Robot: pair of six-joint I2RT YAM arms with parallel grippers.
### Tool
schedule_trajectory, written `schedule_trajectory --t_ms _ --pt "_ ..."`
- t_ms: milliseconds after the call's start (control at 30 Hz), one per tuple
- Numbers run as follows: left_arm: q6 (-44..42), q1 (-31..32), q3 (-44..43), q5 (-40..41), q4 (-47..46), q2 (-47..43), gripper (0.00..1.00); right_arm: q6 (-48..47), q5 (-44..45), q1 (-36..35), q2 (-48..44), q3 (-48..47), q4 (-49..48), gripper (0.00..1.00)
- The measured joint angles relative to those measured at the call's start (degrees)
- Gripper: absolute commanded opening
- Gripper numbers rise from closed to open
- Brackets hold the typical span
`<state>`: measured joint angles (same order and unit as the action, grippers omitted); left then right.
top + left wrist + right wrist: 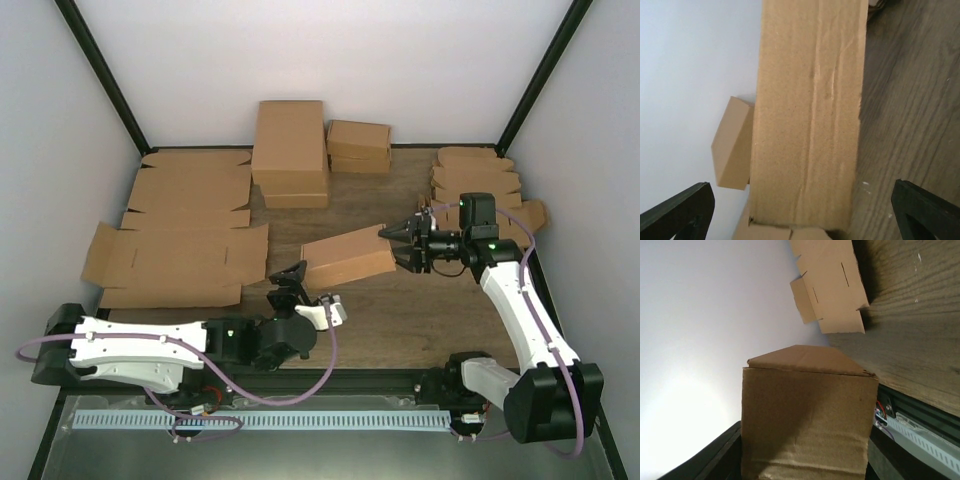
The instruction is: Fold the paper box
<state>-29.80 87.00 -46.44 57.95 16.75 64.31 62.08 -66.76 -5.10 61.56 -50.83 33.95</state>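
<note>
The paper box (348,258) is a folded brown cardboard box held up in the air, well above the middle of the wooden table. My right gripper (400,245) is at that right end, with a black finger pressed against each side of the box (807,415), so it is shut on it (805,460). My left gripper (290,280) sits at the box's left end and is open. In the left wrist view its fingertips (677,210) stand well wide of the box (807,115), touching neither side.
Large flat cardboard sheets (180,240) lie at the left. Folded boxes are stacked at the back (290,150) (358,145). A pile of flat blanks (478,180) sits behind the right arm. A metal rail (260,420) runs along the near edge.
</note>
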Motion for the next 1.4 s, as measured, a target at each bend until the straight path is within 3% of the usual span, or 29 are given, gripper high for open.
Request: schedule_trajectory --t_ms 167,367,667,833,1067,1200,1400 --pt "9.35 0.00 -5.68 -3.72 6.12 -2.12 1.00 1.49 0.79 1.46 4.15 -2.01 -4.76 0.44" --pt "22.80 0.00 -13.75 -8.20 11.69 -9.33 1.00 1.81 1.36 8.57 13.40 -10.99 -12.41 0.44" --pt "38.64 -0.81 -15.02 -13.94 14.14 -19.32 1.00 -2.47 7.04 14.14 27.32 -27.67 -24.11 0.35" --pt "41.03 -2.93 -14.93 -16.35 15.67 -18.32 1.00 -5.92 8.98 14.08 35.78 -33.46 -30.21 0.25" --pt "39.78 -14.45 -12.44 -24.63 15.45 -16.94 1.00 -12.61 7.80 13.62 50.21 -46.40 -35.15 0.31" --pt "38.42 -22.53 -11.69 -31.50 14.38 -14.75 1.00 -13.55 6.84 12.61 58.42 -54.62 -37.07 0.35" --pt "36.79 -29.64 -10.80 -39.60 11.91 -11.56 1.00 -12.00 6.86 8.98 68.32 -61.05 -41.18 0.37"
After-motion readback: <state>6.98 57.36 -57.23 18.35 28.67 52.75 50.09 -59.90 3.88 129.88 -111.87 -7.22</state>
